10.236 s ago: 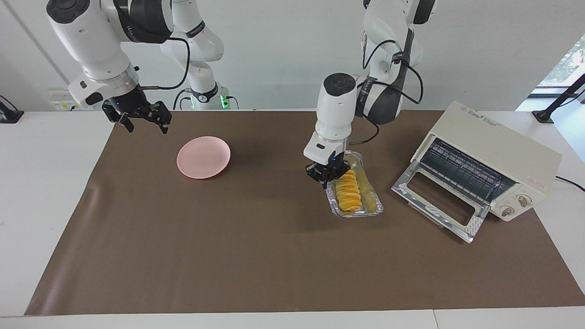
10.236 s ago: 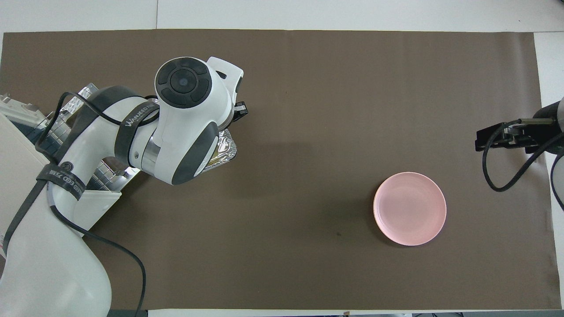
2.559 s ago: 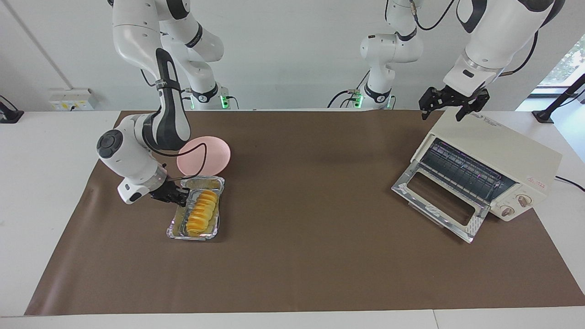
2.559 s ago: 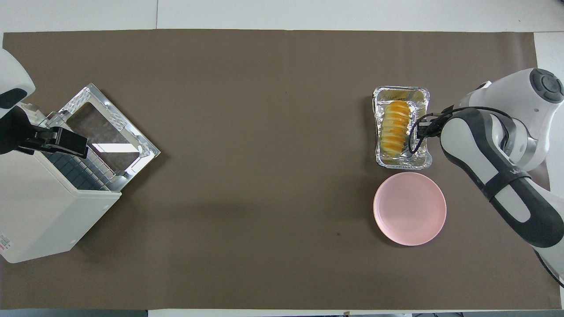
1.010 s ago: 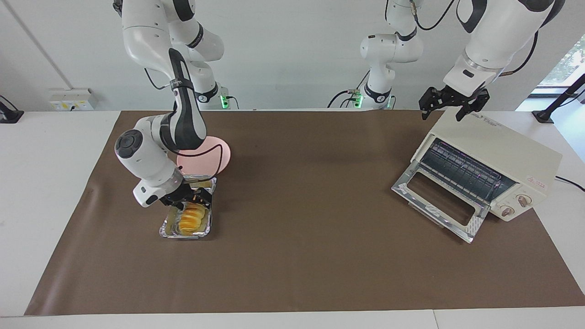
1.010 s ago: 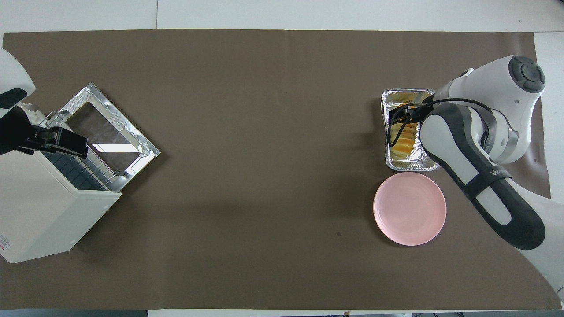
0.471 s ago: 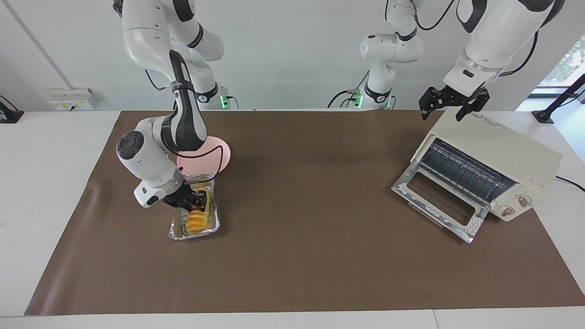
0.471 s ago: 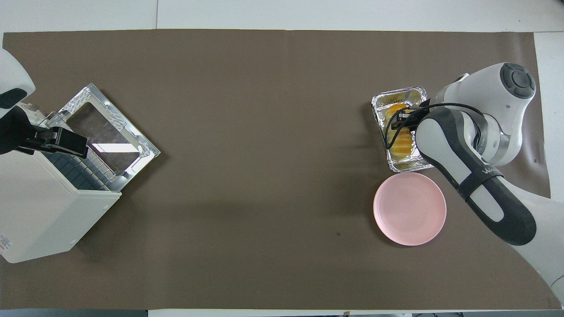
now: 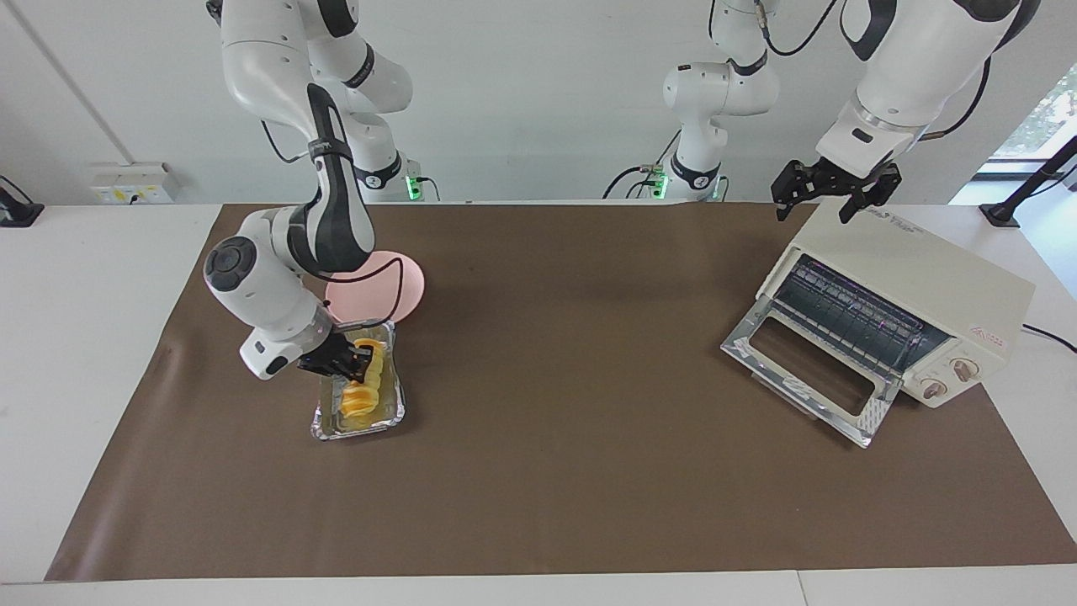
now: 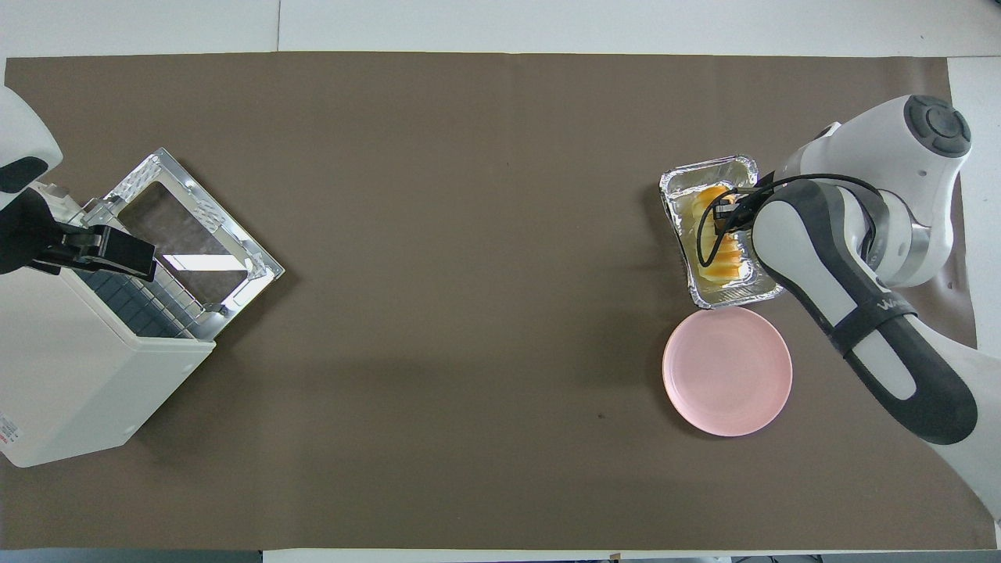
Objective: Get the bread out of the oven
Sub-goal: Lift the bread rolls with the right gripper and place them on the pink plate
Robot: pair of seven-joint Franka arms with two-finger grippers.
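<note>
Brown mat covers the white table point(image 9: 101, 278). Facing view: oven point(image 9: 892, 303) at the left arm's end, door down, rack bare. Bread point(image 9: 363, 389) sits in the foil tray point(image 9: 325, 427), just beside the pink plate point(image 9: 402, 296) and farther from the robots. Right end effector point(image 9: 353, 360) is down in the tray, fingers closed on the bread. Left end effector point(image 9: 829, 192) waits spread open over the oven top.

Overhead view: right end effector point(image 10: 723, 209) grips the bread point(image 10: 721, 254) near its middle. Judgement: lift straight, slowly, keep the loaf level, clear the tray point(image 10: 731, 295) wall, then carry over the plate point(image 10: 727, 381).
</note>
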